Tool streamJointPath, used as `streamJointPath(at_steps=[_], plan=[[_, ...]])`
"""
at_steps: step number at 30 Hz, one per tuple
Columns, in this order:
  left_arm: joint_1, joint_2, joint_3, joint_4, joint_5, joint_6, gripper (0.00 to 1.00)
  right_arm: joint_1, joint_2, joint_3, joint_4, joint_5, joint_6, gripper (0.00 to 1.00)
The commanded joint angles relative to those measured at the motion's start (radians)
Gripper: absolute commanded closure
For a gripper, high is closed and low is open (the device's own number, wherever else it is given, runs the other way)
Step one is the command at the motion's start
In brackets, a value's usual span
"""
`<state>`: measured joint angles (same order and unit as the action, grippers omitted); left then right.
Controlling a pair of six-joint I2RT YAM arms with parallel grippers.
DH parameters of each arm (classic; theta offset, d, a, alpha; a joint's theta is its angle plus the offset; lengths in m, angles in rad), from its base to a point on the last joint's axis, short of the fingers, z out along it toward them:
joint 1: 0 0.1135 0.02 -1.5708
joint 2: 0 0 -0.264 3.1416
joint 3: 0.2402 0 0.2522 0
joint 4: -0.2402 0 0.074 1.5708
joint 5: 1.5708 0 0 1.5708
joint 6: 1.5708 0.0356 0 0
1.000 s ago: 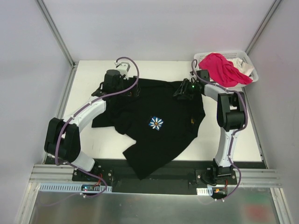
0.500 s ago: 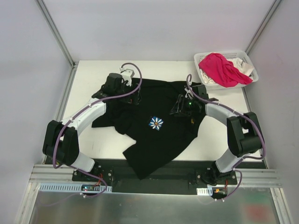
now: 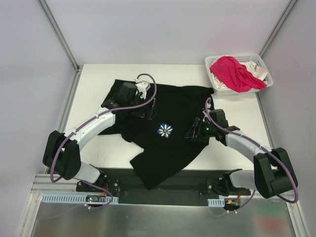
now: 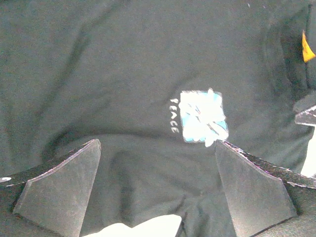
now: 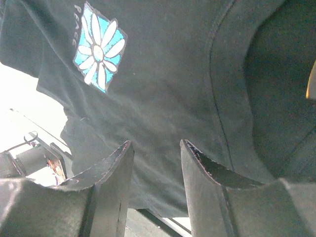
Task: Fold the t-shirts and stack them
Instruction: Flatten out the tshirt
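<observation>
Shirt of soft black cloth (image 3: 173, 148) with a white-and-blue daisy print (image 3: 165, 130) lies rumpled on the white table (image 3: 94, 79). Left gripper (image 4: 158, 148) hovers above it, jaws fully spread; right gripper (image 5: 155, 143), jaws part-spread, holds nothing. Pinch opposite edges low; draw outward evenly before folding.

The top camera looked down from far above the white-and-blue daisy print (image 3: 165, 130) on the large black cloth t-shirt (image 3: 163, 160); both wrist cameras viewed that print from close by.
</observation>
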<state>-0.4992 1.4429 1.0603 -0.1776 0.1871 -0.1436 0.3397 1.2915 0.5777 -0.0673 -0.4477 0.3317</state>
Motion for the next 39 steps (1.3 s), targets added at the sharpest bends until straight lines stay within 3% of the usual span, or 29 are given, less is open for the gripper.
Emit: streamJointPath(at_steps=[1, 8, 27, 39], plan=[[-0.053, -0.036, 0.004, -0.150, 0.017, -0.039, 0.01, 0.015, -0.078, -0.042, 0.031, 0.027, 0.032, 0.54], [-0.108, 0.039, 0.098, -0.380, -0.047, 0.004, 0.01, 0.015, -0.123, -0.056, 0.003, 0.063, 0.038, 0.50], [-0.142, 0.062, 0.127, -0.441, -0.055, 0.088, 0.01, 0.035, -0.014, -0.156, 0.238, 0.099, 0.253, 0.46], [-0.145, 0.011, 0.162, -0.445, -0.069, 0.087, 0.01, 0.013, -0.185, -0.142, 0.023, 0.342, 0.291, 0.46]])
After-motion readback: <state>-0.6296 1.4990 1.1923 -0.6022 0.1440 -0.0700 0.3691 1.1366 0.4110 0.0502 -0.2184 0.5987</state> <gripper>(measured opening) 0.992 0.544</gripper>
